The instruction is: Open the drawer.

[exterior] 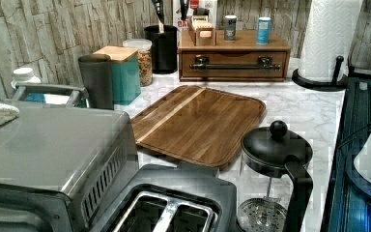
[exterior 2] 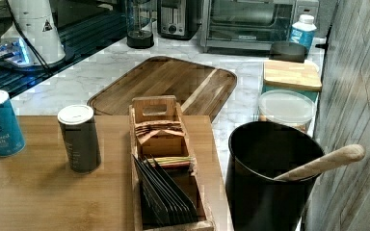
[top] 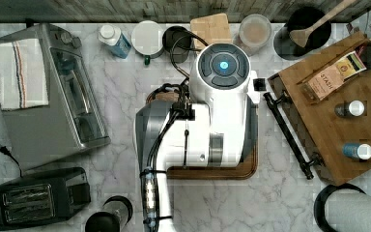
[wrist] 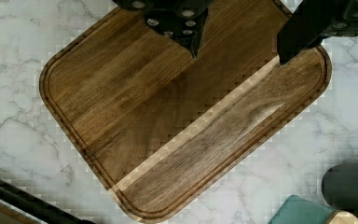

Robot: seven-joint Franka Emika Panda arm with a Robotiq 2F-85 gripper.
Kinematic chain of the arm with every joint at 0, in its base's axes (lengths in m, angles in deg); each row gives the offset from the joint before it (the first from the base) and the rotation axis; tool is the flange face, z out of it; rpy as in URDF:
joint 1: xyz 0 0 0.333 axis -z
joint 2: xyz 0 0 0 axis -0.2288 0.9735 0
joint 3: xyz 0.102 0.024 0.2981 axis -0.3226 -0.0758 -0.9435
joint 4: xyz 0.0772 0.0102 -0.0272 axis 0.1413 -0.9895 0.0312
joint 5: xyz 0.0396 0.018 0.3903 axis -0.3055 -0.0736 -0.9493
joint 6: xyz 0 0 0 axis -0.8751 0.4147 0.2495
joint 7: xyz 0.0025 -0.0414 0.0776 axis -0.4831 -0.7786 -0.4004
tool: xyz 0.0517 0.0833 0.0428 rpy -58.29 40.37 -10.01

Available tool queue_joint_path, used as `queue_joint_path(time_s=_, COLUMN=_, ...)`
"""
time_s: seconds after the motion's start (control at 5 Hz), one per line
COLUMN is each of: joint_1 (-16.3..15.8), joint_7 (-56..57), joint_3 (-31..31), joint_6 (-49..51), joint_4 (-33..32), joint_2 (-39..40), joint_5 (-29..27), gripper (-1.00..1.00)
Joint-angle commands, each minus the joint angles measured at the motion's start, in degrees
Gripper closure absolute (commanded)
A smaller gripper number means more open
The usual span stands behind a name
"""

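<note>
The drawer (exterior: pixel 234 65) sits shut in a wooden box cabinet (top: pixel 333 140) at the top view's right and at the back of the left view. Its long black bar handle (top: pixel 287 133) (exterior: pixel 235 66) runs across the drawer front; a stretch of the handle (wrist: pixel 23 199) crosses one corner of the wrist view. My gripper (wrist: pixel 240 49) hangs open well above the wooden tray (wrist: pixel 168 121), with nothing between its two black fingers (wrist: pixel 193 39). My white arm (top: pixel 212 111) covers most of the tray (top: pixel 212 173) in the top view, to the left of the handle.
On the cabinet top stand a tea box (top: pixel 335 72), a grey shaker (exterior 2: pixel 79 137) and a blue can (exterior 2: pixel 0 122). A paper towel roll (exterior: pixel 328 38), a French press (exterior: pixel 275 159), a toaster (top: pixel 38 198), a toaster oven (top: pixel 53 96) and canisters (exterior: pixel 125 72) ring the tray.
</note>
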Motion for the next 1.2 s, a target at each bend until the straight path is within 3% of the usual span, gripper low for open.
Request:
queue_joint_path(time_s=0.2, joint_1=0.05, joint_7=0.01, joint_3=0.06, joint_6=0.0, joint_4=-0.57, joint_2=0.0, joint_5=0.0, gripper=-1.0)
queue_joint_path(time_s=0.4, joint_1=-0.32, joint_7=0.53, joint_3=-0.18, joint_6=-1.35, joint_4=-2.35, joint_2=-1.11, joint_5=0.23, gripper=-1.0)
queue_joint_path(time_s=0.6, joint_1=-0.27, joint_7=8.16, joint_3=-0.36, joint_6=-2.38, joint_4=-6.22, joint_2=-3.95, joint_5=0.37, gripper=-1.0)
queue_joint_path(time_s=1.2, joint_1=1.38, joint_7=39.02, joint_3=2.2, joint_6=-10.61, joint_4=-22.68, joint_2=-15.71, joint_5=-0.64, gripper=-1.0)
